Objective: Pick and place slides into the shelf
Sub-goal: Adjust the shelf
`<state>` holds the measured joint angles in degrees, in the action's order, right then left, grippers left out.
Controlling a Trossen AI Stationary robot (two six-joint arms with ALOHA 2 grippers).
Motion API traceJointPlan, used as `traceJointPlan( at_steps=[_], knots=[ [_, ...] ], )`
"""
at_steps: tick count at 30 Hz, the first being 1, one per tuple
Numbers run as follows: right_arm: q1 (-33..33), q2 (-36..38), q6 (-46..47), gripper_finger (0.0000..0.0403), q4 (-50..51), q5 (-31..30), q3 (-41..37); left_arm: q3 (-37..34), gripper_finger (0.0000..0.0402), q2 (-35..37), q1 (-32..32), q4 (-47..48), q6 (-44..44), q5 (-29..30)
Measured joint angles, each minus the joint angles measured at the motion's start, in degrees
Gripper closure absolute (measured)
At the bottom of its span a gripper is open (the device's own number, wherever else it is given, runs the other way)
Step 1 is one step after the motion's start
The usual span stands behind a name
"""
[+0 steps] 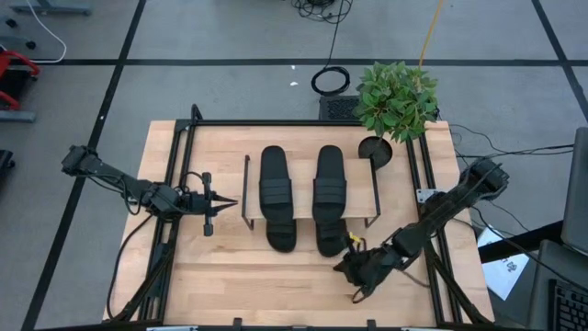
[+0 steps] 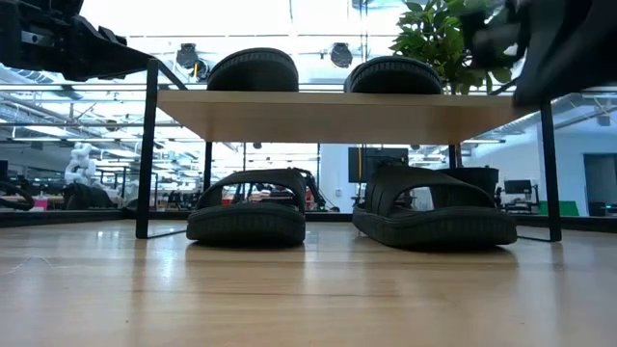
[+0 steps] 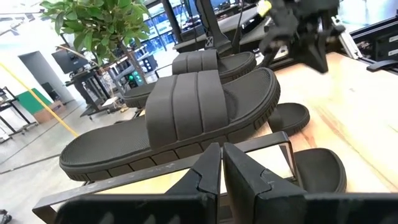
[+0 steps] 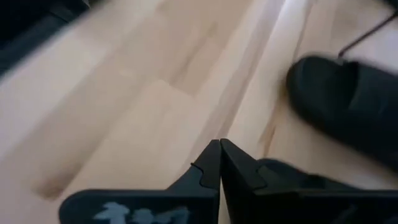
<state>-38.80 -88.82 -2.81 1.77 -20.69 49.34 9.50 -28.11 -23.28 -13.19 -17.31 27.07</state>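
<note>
Four black slides sit at the light-wood shelf (image 1: 361, 188). Two rest sole-down on its board (image 1: 276, 179) (image 1: 331, 179). Two lie on the table beneath it, their ends poking out toward the near edge (image 1: 281, 237) (image 1: 329, 241). The low view shows the lower pair (image 2: 248, 207) (image 2: 434, 207) under the board (image 2: 347, 116). My left gripper (image 1: 225, 202) is shut and hovers just left of the shelf, pointing at it, fingertips (image 3: 221, 152) before the nearest upper slide (image 3: 180, 118). My right gripper (image 1: 342, 267) is shut above the table, near the right lower slide's end (image 4: 342, 93).
A leafy green plant (image 1: 395, 97) in a dark pot (image 1: 375, 149) stands at the shelf's far right corner. Black frame rails run along the table's left (image 1: 170, 184) and right (image 1: 427, 184) sides. Bare wood (image 1: 276, 285) lies between the shelf and the near edge.
</note>
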Motion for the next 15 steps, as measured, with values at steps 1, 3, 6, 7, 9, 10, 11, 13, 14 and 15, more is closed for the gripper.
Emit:
traceJointPlan(
  at_steps=[1,3,6,7,9,10,11,13,14,15],
  knots=[
    [-0.29,1.62,-0.61,0.0403,0.39,-0.25,0.00,0.00,0.0376,-0.01,0.01,-0.16,-0.15,0.00],
    [-0.89,5.29,-1.33,0.0403,1.94,-1.93,0.00,0.00,0.0376,-0.01,0.00,-0.73,-0.28,0.00],
    [-1.78,11.07,-1.36,0.0403,6.11,-5.91,0.02,0.00,0.0376,-0.01,0.01,-1.92,-1.08,0.00],
    [-2.16,12.94,-1.35,0.0403,7.72,-6.87,0.02,0.00,0.0376,0.01,0.01,-2.19,-1.48,0.00],
    [-2.81,16.58,-1.36,0.0403,9.92,-7.89,0.02,0.00,0.0376,-0.01,0.00,-2.82,-1.91,0.00],
    [-2.98,18.24,-1.36,0.0403,10.86,-7.89,0.02,0.00,0.0376,0.00,0.00,-3.17,-2.02,0.00],
    [-3.11,19.82,-1.37,0.0403,11.77,-7.89,0.02,0.00,0.0376,0.01,0.00,-3.48,-2.07,0.00],
    [-3.31,22.64,-1.35,0.0403,13.67,-8.61,0.02,0.00,0.0376,0.01,-0.01,-3.62,-2.46,0.00],
    [-3.31,23.83,-1.37,0.0403,14.92,-9.84,0.02,0.00,0.0376,-0.01,0.01,-3.58,-2.55,-0.02],
    [-3.31,25.03,-1.39,0.0403,15.80,-11.27,-0.11,0.00,0.0376,0.01,-0.01,-3.48,-2.53,0.00]
  ],
)
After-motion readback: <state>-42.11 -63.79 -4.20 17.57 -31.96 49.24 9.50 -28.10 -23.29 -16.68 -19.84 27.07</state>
